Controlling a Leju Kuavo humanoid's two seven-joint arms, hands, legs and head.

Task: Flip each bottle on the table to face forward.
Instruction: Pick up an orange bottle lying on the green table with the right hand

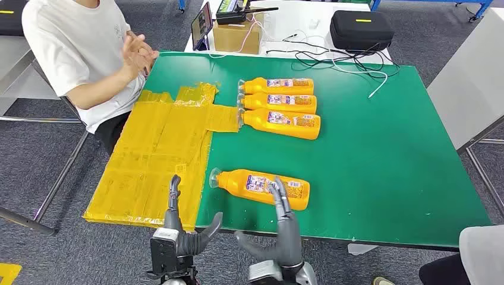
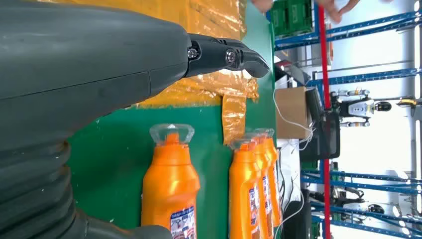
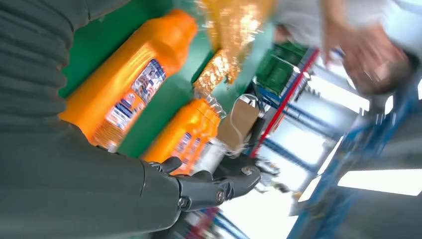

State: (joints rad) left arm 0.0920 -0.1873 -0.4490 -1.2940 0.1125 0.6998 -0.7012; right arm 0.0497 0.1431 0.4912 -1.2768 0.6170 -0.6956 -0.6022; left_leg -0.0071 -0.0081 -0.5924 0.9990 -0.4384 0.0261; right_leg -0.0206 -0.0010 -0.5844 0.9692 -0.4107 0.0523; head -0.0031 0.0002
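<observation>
Orange bottle [image 1: 261,187] lying label-up on the green tabletop [image 1: 380,160], three more bottles [image 1: 279,108] lying side by side beyond it, right hand [image 1: 284,228] hovering fingers-spread over it, left hand [image 1: 178,228] hovering empty, fingers apart, beside it

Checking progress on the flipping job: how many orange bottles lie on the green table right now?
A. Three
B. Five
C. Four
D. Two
C: three orange bottles lie side by side near the far end of the yellow taped patch, and a fourth bottle lies alone near the robot's edge of the green table.
</observation>
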